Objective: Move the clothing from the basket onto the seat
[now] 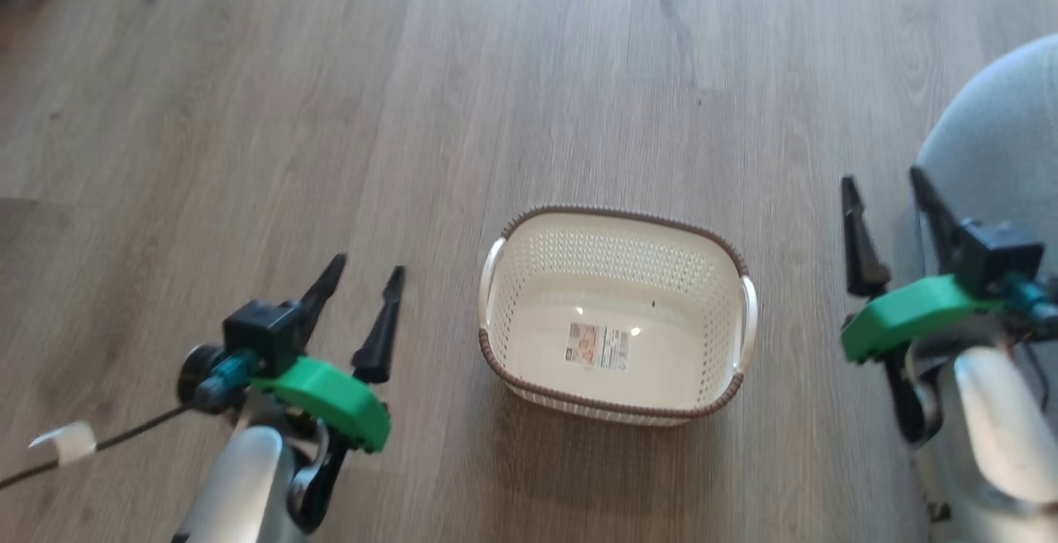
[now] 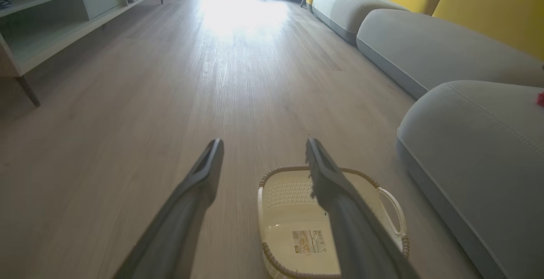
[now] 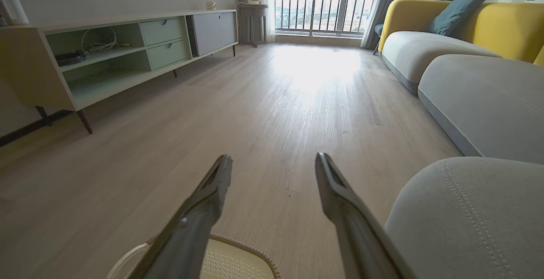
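Left gripper [image 1: 369, 264]: we are holding it wide, lower left.
Right gripper [image 1: 881, 175]: we are holding it wide, right edge.
Basket [image 1: 620, 214]: sitting at centre.
Clothing [image 2: 541, 99]: red scrap lying on seat [image 2: 467, 143], far right.

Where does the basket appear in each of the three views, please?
Head view: basket low, just right of centre.
Left wrist view: basket at the bottom, right of centre.
Right wrist view: basket at the bottom edge, left of centre.
Shared landmark: the grey seat, at the right in each.
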